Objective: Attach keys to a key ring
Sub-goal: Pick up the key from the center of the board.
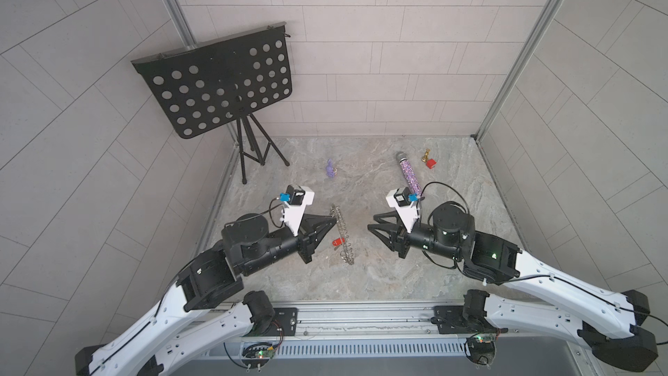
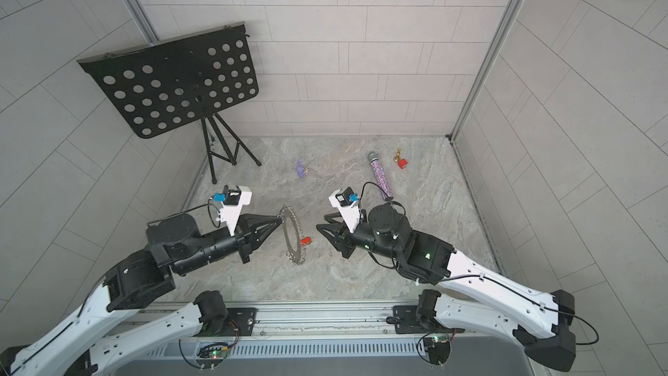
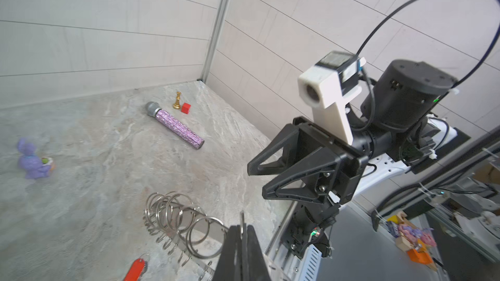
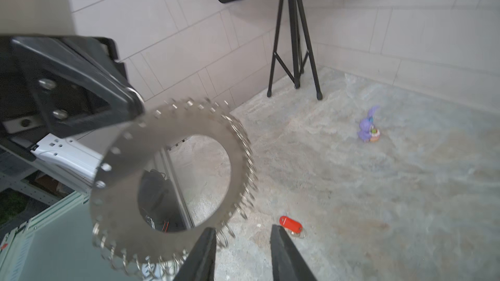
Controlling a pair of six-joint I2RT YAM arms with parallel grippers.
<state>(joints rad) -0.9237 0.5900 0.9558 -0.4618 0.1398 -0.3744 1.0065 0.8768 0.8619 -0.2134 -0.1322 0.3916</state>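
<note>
Key ring (image 4: 173, 125): flat grey metal disc, rim fringed with wire loops, held upright, left gripper (image 2: 279, 219) clamped on its rim. Red-tagged key (image 4: 290, 225) lies beside it on marbled table (image 2: 361, 265). Right gripper (image 4: 243, 228) jaws apart, empty.

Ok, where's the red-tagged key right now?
In a top view the key lies on the table beside the key ring held by the left gripper, with the right gripper opposite.
</note>
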